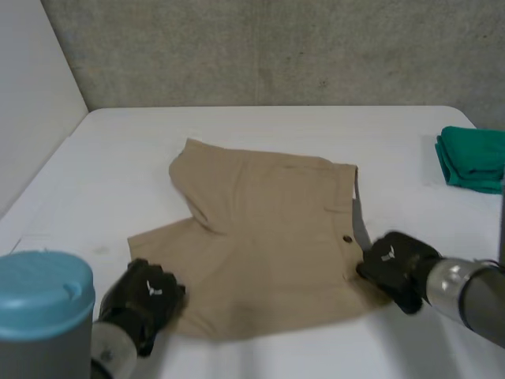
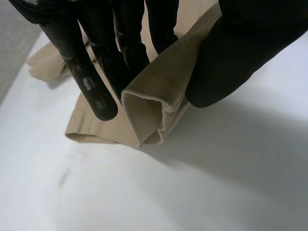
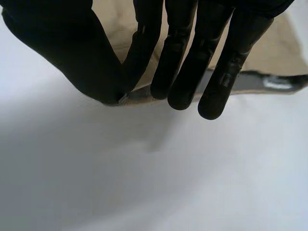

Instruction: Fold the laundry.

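Note:
Tan shorts [image 1: 268, 237] lie flat in the middle of the white table [image 1: 260, 130], waistband to the right. My left hand [image 1: 146, 300] is at the near left hem corner. In the left wrist view its fingers [image 2: 96, 62] and thumb [image 2: 240, 43] pinch a lifted fold of the tan shorts [image 2: 154, 106]. My right hand [image 1: 394, 264] is at the near end of the waistband, beside the button. In the right wrist view its thumb [image 3: 62, 48] and fingers [image 3: 192, 62] pinch the edge of the shorts [image 3: 274, 53] against the table.
A folded green cloth [image 1: 473, 158] lies at the table's right edge. A grey wall stands behind the table's far edge.

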